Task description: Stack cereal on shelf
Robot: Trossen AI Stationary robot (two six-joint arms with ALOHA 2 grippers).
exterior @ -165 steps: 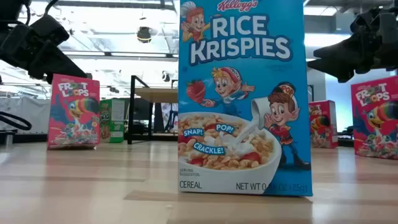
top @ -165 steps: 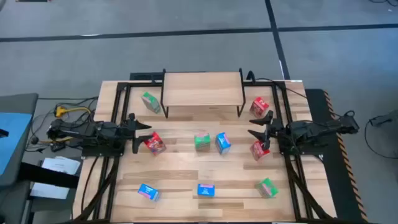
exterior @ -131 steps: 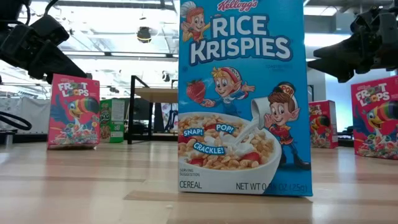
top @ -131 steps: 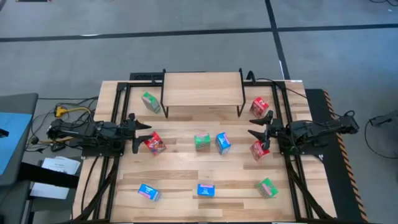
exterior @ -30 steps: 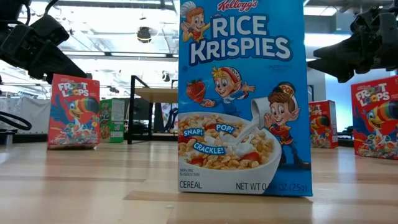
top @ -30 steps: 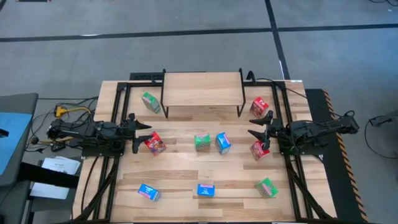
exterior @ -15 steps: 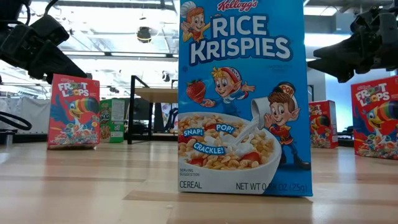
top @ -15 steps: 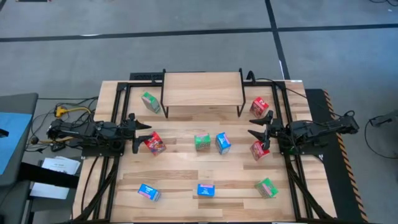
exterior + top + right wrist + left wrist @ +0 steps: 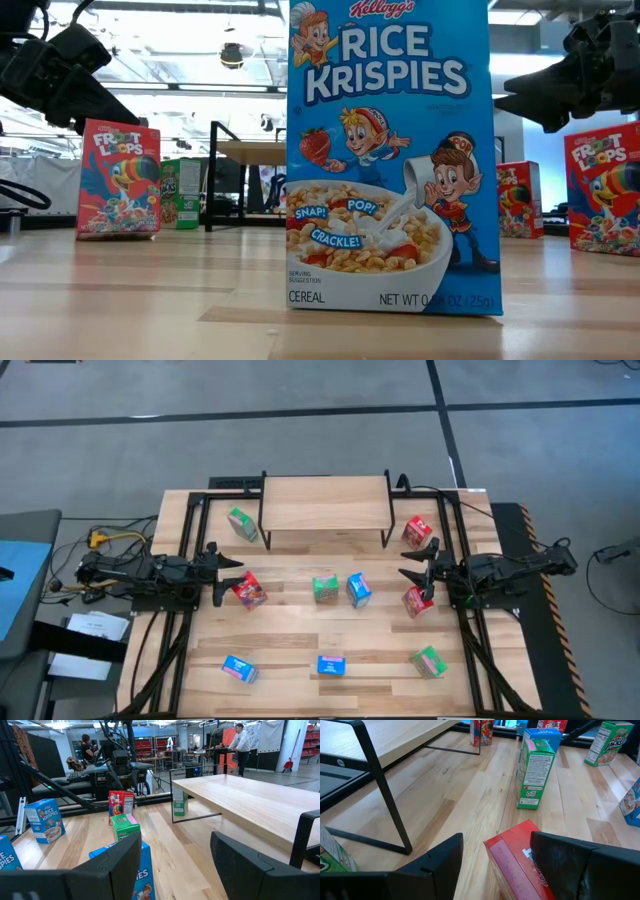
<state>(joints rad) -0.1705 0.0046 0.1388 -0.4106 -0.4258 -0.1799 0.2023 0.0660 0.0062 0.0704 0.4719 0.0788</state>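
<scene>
Several small cereal boxes, red, green and blue, stand scattered on the slatted table. The light-wood shelf (image 9: 325, 500) stands on black legs at the far middle, its top bare. My left gripper (image 9: 228, 577) hangs open above the table at the left, just beside a red box (image 9: 249, 590), which shows low between its fingers (image 9: 517, 855). My right gripper (image 9: 414, 564) hangs open at the right, between two red boxes (image 9: 417, 531) (image 9: 417, 601). A green box (image 9: 324, 588) and a blue box (image 9: 359, 589) stand mid-table.
A green box (image 9: 242, 524) stands by the shelf's left legs. Two blue boxes (image 9: 238, 669) (image 9: 331, 666) and a green one (image 9: 430, 661) stand along the near edge. One blue box (image 9: 390, 155) fills the low view. People stand in the room beyond the table (image 9: 242, 740).
</scene>
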